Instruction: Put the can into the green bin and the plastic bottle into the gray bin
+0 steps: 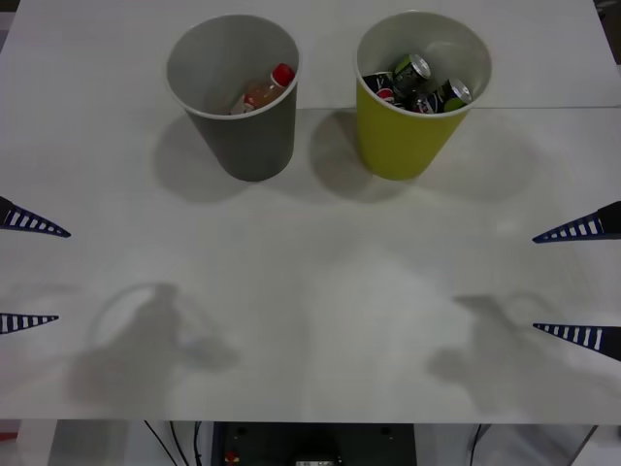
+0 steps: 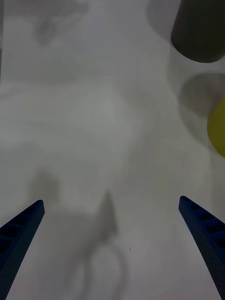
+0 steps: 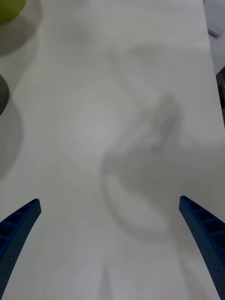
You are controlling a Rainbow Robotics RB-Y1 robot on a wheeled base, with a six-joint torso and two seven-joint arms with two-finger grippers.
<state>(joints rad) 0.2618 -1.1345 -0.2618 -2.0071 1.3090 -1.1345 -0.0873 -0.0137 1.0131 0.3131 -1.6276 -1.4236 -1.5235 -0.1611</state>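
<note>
The gray bin (image 1: pixel 247 146) stands at the back left of the white table, and the plastic bottle (image 1: pixel 262 93) with its red cap lies inside it. To its right is the green bin (image 1: pixel 398 141). The can (image 1: pixel 384 93) with the blue-and-red label rests in it among black-and-green cans (image 1: pixel 412 70). My left gripper (image 1: pixel 60 276) is open at the left edge, far from both bins, with nothing between its fingers. My right gripper (image 1: pixel 536 282) is open at the right edge, also holding nothing. The right wrist view shows the gray bin (image 2: pixel 199 30) and the green bin (image 2: pixel 218 126) off to the side.
Bare white tabletop (image 1: pixel 310 291) stretches between the grippers and the bins, crossed by soft shadows of the arms. A seam in the table (image 1: pixel 543 106) runs level with the bins. Cables and the robot's base (image 1: pixel 310 447) show below the front edge.
</note>
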